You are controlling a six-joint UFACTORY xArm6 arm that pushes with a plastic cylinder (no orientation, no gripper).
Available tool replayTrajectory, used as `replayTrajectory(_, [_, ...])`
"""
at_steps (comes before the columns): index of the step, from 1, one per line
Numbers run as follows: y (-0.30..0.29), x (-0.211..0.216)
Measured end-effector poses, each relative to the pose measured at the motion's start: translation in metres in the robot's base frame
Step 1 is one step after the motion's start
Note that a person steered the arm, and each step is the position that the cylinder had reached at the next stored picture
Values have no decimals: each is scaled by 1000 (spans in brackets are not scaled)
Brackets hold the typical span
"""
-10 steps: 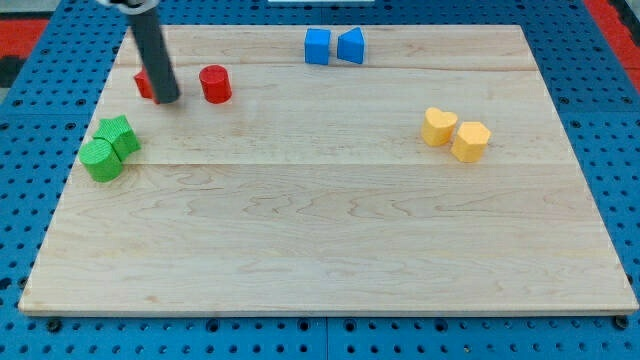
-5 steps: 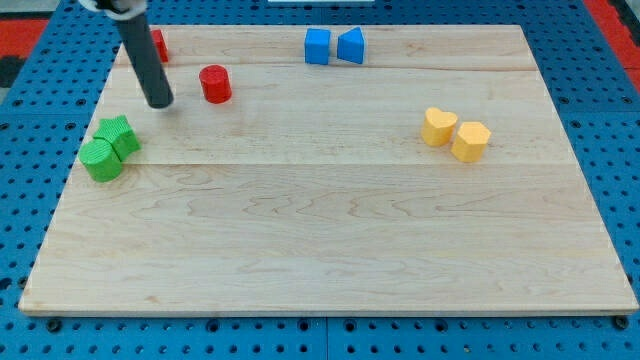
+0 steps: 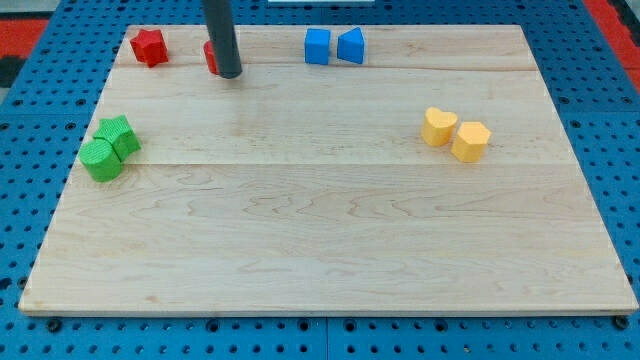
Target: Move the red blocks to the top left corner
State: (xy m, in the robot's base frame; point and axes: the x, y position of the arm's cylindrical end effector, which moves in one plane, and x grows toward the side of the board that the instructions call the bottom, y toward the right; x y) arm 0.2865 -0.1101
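A red star-shaped block (image 3: 149,47) lies near the board's top left corner. A second red block (image 3: 210,57) sits to its right; only a sliver of it shows at the left side of my rod, so its shape is hidden. My tip (image 3: 230,74) rests on the board right against that second red block, on its right and lower side.
Two blue blocks (image 3: 334,46) sit side by side at the top middle. Two green blocks (image 3: 109,148) lie at the left edge. Two yellow blocks (image 3: 455,134) lie at the right. The wooden board (image 3: 320,230) rests on a blue pegboard.
The star-shaped red block went up and left toward the corner. My tip then moved right and up to the other red block, which has shifted up toward the top edge.
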Motion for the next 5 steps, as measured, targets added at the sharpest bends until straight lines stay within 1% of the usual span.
replayTrajectory(1, [9,-5])
replayTrajectory(2, [-27,-29])
replayTrajectory(3, [-74,-32])
replayTrajectory(4, [-85,-31])
replayTrajectory(5, [-56,-28])
